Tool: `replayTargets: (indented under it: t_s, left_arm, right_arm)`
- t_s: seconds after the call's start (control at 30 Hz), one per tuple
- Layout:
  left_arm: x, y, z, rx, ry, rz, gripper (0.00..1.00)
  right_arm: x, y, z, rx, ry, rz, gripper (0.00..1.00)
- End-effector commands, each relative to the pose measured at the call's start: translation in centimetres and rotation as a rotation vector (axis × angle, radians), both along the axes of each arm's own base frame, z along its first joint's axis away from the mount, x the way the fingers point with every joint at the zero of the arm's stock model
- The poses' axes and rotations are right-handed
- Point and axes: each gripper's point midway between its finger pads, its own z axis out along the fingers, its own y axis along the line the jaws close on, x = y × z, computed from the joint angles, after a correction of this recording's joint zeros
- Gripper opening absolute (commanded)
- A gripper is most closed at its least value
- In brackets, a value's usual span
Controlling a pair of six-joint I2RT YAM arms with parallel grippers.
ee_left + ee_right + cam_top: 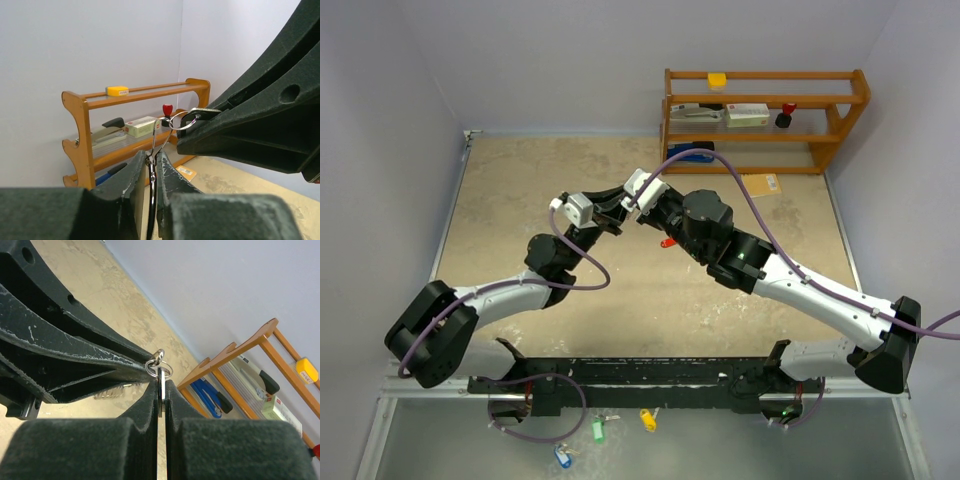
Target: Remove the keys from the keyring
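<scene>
Keys (pixel 160 382) on keyring (pixel 150 371), none seen freed. Your right gripper (pixel 160 396) pinches one flat beside ring; left gripper (pixel 151 167) clamps another edge-on. Whole separation left for you.

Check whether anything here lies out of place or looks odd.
Yes. A green tag, a yellow tag and a blue tag, probably on keys, lie on the grey surface on the near side of the arm bases, off the tan table where the arms work.

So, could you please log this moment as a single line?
left pincer: shut on silver key | right pincer: shut on second key | keyring: between pincers, joining both keys
</scene>
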Motion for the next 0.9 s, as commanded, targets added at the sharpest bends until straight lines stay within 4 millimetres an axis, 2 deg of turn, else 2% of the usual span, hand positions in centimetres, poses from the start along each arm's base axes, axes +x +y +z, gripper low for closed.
replayTargets:
  t_s: [0.0, 0.2, 0.4, 0.6, 0.87]
  left_arm:
    - [-0.9, 0.9, 3.8, -0.041, -0.100, 0.017, 0.06]
    - [-1.0, 0.7, 3.6, -0.007, -0.091, 0.014, 0.01]
    - [-0.5, 0.3, 2.3, 0.082, -0.071, 0.028, 0.00]
    - [-1.2, 0.7, 2.3, 0.076, -0.090, 0.022, 0.21]
    - [-1.2, 0.5, 2.4, 0.045, -0.089, 0.009, 0.24]
  right_arm:
    - [-0.1, -0.2, 2.0, 0.053, -0.037, -0.016, 0.00]
    - [0.0, -0.3, 2.0, 0.049, -0.038, -0.024, 0.00]
    - [0.1, -0.5, 2.3, 0.039, -0.041, -0.035, 0.00]
    - [0.2, -0.6, 2.4, 0.036, -0.047, -0.038, 0.00]
    - [0.0, -0.5, 2.4, 0.040, -0.047, -0.029, 0.00]
